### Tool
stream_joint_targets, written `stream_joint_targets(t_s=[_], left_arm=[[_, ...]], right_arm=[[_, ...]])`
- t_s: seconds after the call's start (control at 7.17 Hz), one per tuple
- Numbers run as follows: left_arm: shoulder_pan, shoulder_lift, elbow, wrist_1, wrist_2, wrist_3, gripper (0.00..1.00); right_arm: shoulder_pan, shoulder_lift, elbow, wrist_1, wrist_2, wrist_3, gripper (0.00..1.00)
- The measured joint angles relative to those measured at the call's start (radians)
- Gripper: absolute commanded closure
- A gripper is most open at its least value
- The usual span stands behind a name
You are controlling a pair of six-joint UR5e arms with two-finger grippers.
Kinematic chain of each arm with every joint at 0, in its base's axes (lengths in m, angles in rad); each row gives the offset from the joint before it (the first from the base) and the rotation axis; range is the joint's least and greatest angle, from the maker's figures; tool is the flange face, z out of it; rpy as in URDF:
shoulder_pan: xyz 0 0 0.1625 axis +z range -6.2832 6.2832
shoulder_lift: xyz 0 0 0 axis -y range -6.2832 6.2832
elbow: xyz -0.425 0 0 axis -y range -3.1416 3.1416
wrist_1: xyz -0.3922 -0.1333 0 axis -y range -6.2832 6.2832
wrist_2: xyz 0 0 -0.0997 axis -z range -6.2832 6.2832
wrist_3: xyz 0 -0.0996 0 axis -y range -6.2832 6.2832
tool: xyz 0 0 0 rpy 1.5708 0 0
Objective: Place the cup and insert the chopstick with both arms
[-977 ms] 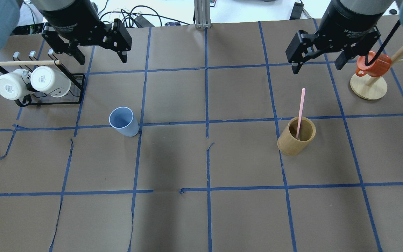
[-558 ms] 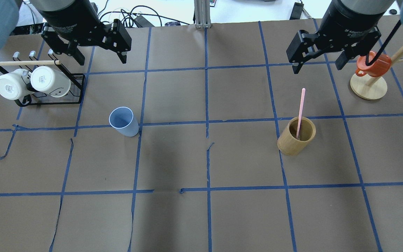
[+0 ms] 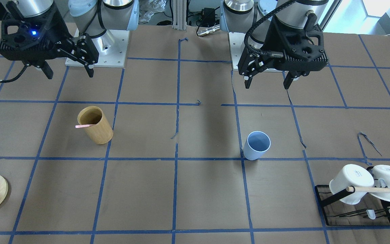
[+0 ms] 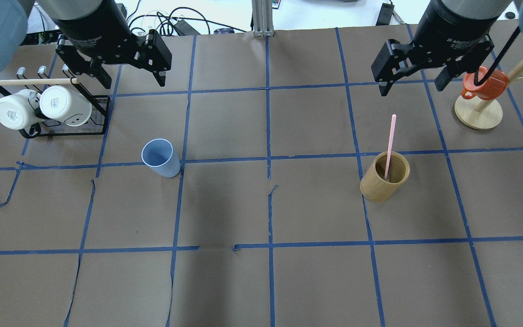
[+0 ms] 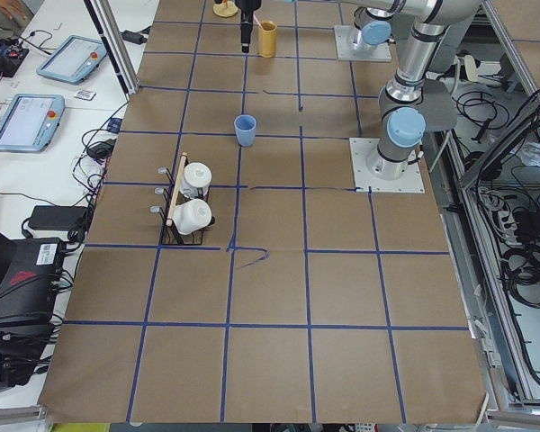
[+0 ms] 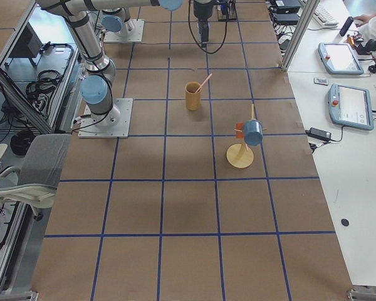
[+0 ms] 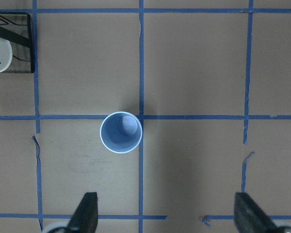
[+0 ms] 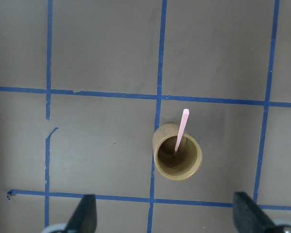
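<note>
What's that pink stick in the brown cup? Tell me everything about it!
The pink chopstick is one thin, straight, pale pink stick that looks smooth, maybe plastic. Its lower end sits inside the round wooden holder, which stands upright on the brown table. The stick leans on the holder's rim, so its top pokes out tilted, well above the rim. Only the holder touches it.

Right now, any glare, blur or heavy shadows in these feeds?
Overhead exterior: sharp, no glare, soft arm shadows streak the table mid-paper. Front-facing: top-right corner blown out. Left wrist: blue cup crisp, fingertips at bottom edge soft. Right wrist: likewise, wooden holder and pink chopstick sharp.
</note>
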Motion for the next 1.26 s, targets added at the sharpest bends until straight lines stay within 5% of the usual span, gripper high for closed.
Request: stream_joint_targets(t_s=[1.26], left_arm=[[0.011,-0.024,-0.006,0.020,-0.006,0.009,0.00]], right_arm=[[-0.004,0.040,0.019,-0.035,0.007,-0.007,0.00]])
